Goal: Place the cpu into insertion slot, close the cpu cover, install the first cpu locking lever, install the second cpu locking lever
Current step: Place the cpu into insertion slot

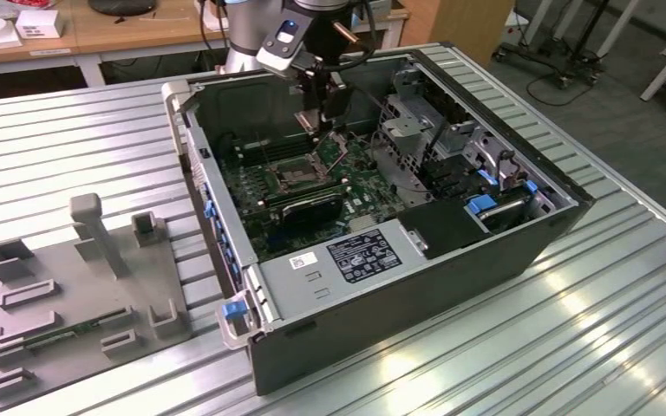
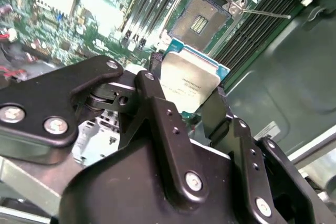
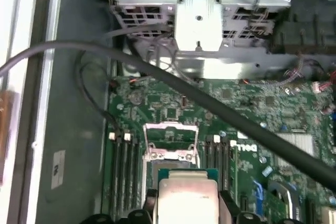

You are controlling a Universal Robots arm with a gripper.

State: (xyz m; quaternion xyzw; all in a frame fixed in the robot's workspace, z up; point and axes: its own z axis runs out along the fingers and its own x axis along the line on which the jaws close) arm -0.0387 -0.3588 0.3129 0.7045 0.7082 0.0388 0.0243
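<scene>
Ribbed metal forms the surface (image 1: 67, 130) under the open computer case (image 1: 426, 286). Inside the case lies the green circuit board (image 1: 362, 178), with the insertion slot (image 2: 199, 19) uncovered and its dark centre showing. My end effector (image 1: 329, 114) is closed on the cpu (image 2: 191, 85), gripping it by two opposite edges. The chip hangs above the board, near the slot but not over it. I cannot tell whether it sits level with the board.

To do this step well, I judge that the chip must be squared with the slot's silvery rim, centred and laid in flat. It should go in with no pressing, since the contacts are likely delicate. My arm reaches down into the case from above, with the wrist aimed steeply at the board.
</scene>
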